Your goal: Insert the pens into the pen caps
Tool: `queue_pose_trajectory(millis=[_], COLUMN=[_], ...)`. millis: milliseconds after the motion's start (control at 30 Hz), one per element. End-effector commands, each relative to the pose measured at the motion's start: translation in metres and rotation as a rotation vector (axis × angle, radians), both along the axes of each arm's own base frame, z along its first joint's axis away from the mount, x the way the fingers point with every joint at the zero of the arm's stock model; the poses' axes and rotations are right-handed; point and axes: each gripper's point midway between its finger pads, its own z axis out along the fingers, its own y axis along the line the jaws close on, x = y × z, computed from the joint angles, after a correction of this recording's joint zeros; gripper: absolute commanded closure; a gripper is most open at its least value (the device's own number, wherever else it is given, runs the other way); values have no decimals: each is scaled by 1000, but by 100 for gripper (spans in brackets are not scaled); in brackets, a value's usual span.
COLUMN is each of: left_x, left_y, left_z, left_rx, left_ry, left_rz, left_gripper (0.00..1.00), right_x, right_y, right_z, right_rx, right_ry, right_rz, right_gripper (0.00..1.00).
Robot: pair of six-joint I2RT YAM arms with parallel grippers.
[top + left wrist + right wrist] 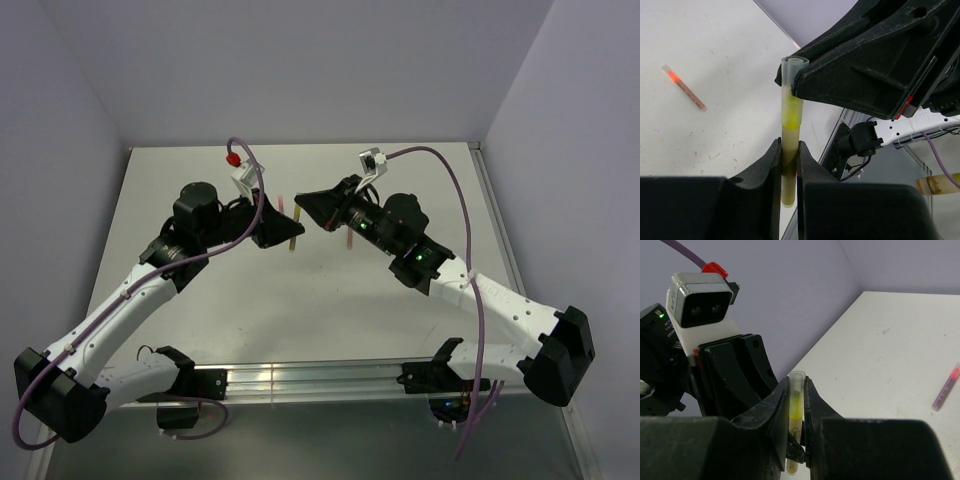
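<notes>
Alignment is mattering most: left pincer [789, 150] is clamping the olive pen [789, 132], right pincer [797, 390] is squeezing the yellow-green cap [788, 80], likely needing one shared axis.

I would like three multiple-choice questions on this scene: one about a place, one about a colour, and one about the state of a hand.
1. Where is the pink-red pen?
A. flat on the table, away from both hands
B. inside a cup
C. on top of an arm

2. What colour is the held pen?
A. blue
B. yellow-olive
C. black

3. How is the left hand?
A. wide open
B. shut on the held pen
C. out of view

Answers:
1 A, it lies alone on the bare table.
2 B, both wrist views show its yellow middle.
3 B, its fingers press the pen's two sides.
</notes>
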Motion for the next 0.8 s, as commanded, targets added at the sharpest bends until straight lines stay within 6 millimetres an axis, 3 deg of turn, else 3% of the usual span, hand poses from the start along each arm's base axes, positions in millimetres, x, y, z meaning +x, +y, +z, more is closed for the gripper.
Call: queue_pose_trajectory(millis=[0,300,767], left_x=[41,47,55], left_y=[15,16,23], left_z=[91,114,130], left_rx=[-148,-157,-129], left_ry=[-274,-352,-421], left_rz=[189,207,257], left_gripper=[100,100,100], right_x=[-53,-62,-76], right_y=[19,21,27], right_z=[-37,-47,-76], right_rx=[-140,-186,-283], right_ry=[51,62,100], right_rz=[237,263,310], right_gripper=[100,100,100])
